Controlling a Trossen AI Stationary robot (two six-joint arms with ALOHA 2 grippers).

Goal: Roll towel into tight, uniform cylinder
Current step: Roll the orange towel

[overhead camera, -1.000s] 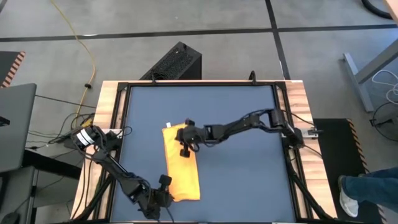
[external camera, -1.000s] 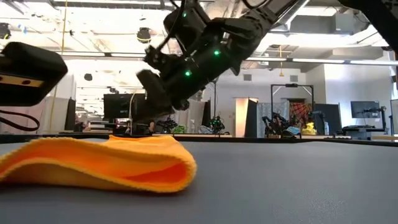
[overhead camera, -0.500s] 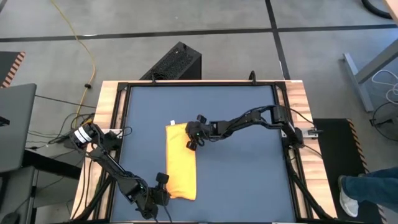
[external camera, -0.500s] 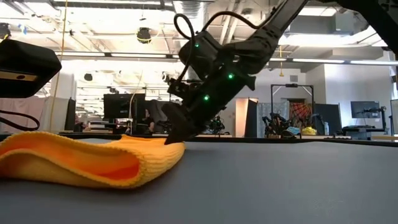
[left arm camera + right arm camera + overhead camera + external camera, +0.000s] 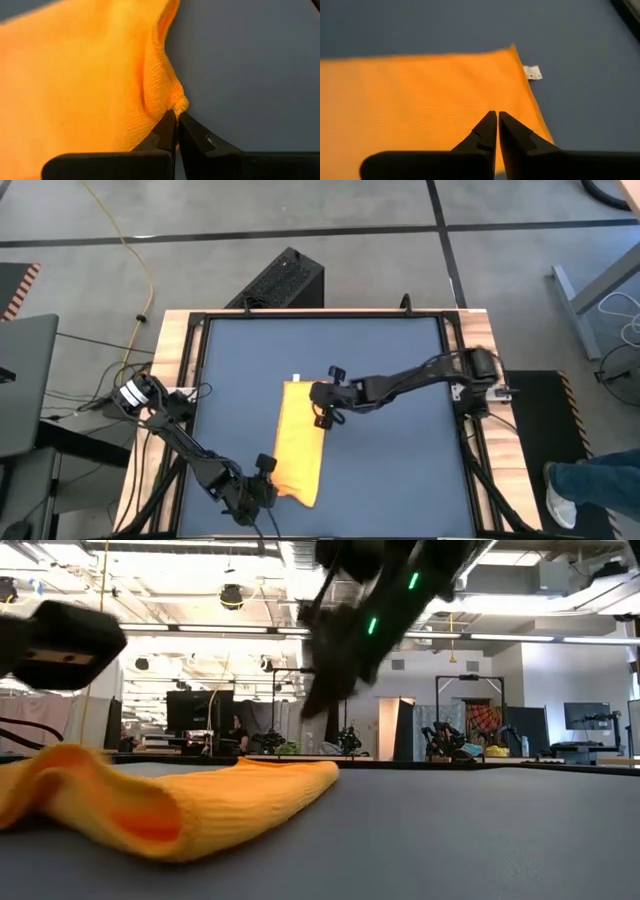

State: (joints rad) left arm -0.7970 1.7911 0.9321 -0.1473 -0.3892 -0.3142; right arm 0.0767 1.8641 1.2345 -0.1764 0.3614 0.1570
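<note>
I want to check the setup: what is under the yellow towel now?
The towel lies on the dark blue mat, which shows all around it. The mat directly beneath is covered, so anything else there cannot be seen.

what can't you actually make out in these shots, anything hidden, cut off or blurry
- Right gripper, low view: motion-blurred and partly cut off by the top edge.
- Left gripper, high view: too small to read how it meets the towel.
- Towel's white tag, right wrist view: print too small to read.
- Towel's far end, left wrist view: cut off by the frame.
</note>
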